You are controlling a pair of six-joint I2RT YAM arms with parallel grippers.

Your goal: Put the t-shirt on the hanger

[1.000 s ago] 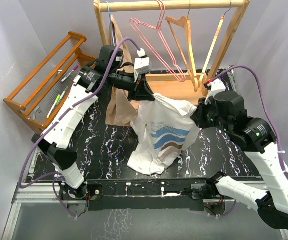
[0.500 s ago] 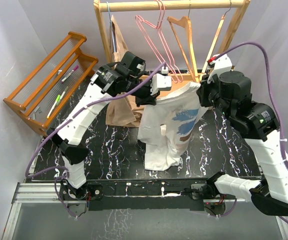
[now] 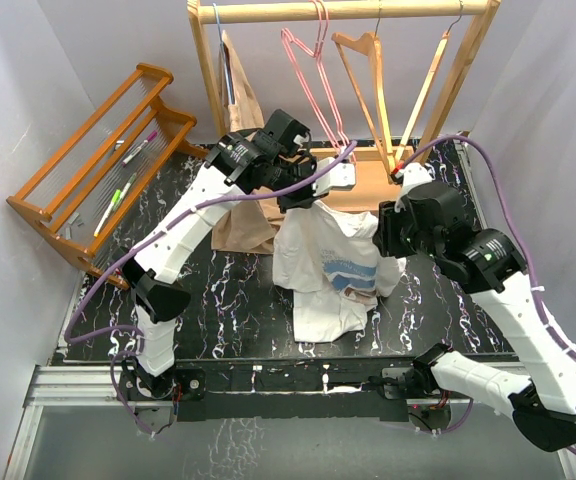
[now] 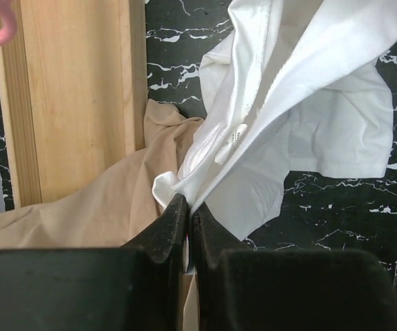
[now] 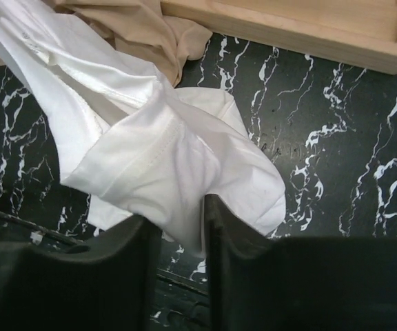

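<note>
A robot lab test cell is shown: a black marbled table (image 3: 228,300) is enclosed by plain white walls (image 3: 28,60), two cabled robot arms (image 3: 183,235) are bolted to a metal frame (image 3: 298,383) at its near edge, and a wooden clothes rack (image 3: 348,10) is stood on it.

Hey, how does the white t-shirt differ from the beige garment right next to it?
The t-shirt is white with a blue printed graphic; the beige garment is plain tan. The t-shirt is pinched by the left gripper and held up by its top. The beige garment is in neither gripper and drapes down beside the wooden rack. Both are soft, crumpled cloth.
</note>
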